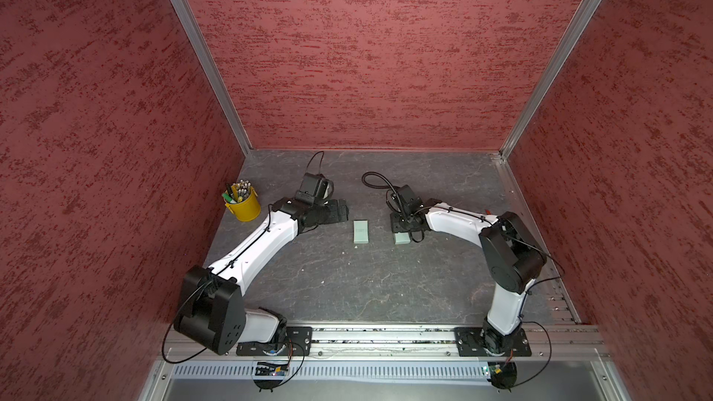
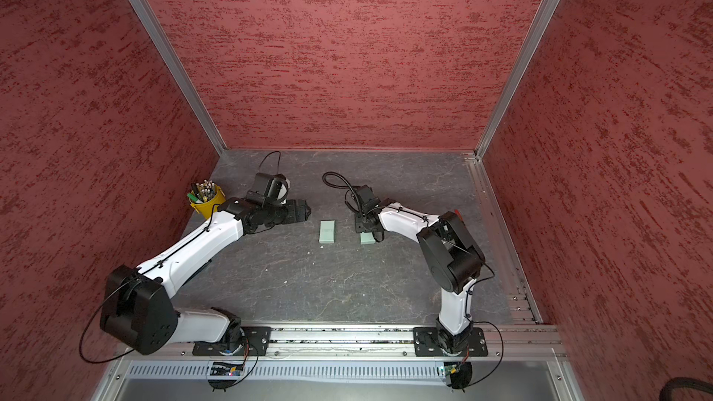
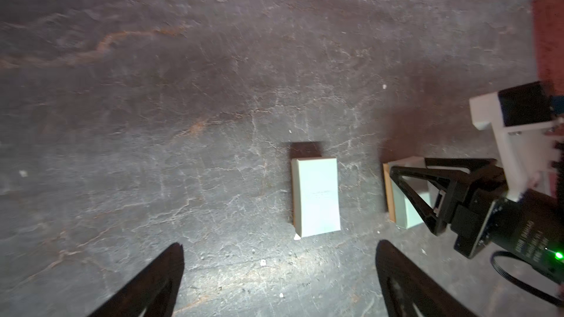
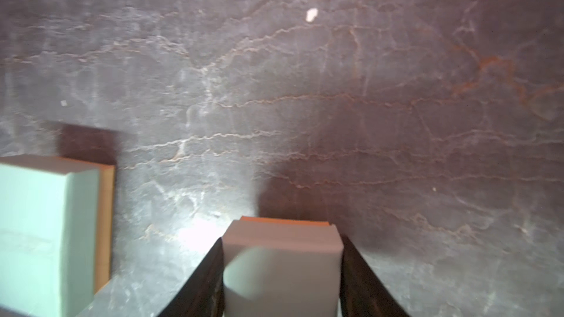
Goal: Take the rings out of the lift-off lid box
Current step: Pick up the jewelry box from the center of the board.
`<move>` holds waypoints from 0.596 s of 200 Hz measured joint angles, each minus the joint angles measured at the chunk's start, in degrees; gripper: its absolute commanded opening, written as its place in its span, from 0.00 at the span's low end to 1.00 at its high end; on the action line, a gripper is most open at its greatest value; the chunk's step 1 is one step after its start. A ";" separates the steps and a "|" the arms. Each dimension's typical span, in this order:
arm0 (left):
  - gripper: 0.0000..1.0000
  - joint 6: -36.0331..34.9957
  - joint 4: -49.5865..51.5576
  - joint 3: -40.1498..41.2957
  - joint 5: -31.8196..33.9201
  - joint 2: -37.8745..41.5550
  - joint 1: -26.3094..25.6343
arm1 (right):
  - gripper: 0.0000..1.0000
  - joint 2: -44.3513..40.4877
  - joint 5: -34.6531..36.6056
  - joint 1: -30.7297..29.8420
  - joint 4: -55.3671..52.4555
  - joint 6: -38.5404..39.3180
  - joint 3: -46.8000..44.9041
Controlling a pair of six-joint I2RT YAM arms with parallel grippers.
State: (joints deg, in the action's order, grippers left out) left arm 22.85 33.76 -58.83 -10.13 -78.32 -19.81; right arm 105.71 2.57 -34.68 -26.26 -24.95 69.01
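Between the right jaws sits the right box (image 4: pixel 280 275), mint green. One black finger (image 4: pixel 207 275) presses against each long side. The jaws are closed on it at a middling spread. The box appears to rest on the bench (image 1: pixel 347 295); I cannot tell whether it is lifted at all.

The left jaws are spread wide and hold nothing. They hang over bare bench at about 10 o'clock of the middle box (image 1: pixel 361 231), close to it but not touching.

Layout, both top views:
- The right box lies at 3 o'clock of the middle box, near it with a clear gap.
- Both boxes are closed, with a tan edge showing under the green top of each.
- A yellow bucket (image 1: pixel 244 206) of pens stands well apart, toward 10 o'clock of the bench.

Rings: none visible in any view, neither on the bench nor in either pair of jaws. Judged to be inside a closed box.

Progress: early. Nothing is out yet. The grip on the right box suggests opening it is the step in hand, but the pictures do not show which box has the lift-off lid. Left to do: lift the lid, set it aside, pick out each ring.
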 measured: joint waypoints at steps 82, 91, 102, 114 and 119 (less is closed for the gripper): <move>0.91 13.09 -29.81 10.73 -40.68 4.61 4.02 | 0.51 -9.79 -26.58 3.78 1.70 3.76 10.80; 0.93 15.69 -34.45 11.74 -43.30 4.55 3.98 | 0.51 -10.82 -30.18 5.14 2.64 3.21 11.19; 0.94 18.64 -39.63 12.74 -45.86 4.44 3.63 | 0.50 -12.00 -34.69 6.95 4.37 2.05 11.21; 0.95 21.66 -44.52 13.11 -47.91 4.15 3.06 | 0.50 -12.96 -39.41 8.61 6.27 0.42 11.21; 0.95 22.67 -46.38 13.11 -48.43 4.02 2.71 | 0.50 -13.18 -41.07 9.27 7.04 -0.17 11.21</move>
State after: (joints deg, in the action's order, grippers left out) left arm 45.52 -12.62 -45.71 -58.57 -74.30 -17.10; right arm 92.53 -38.50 -25.41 -19.22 -25.12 80.23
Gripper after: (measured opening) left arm 0.950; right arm 0.526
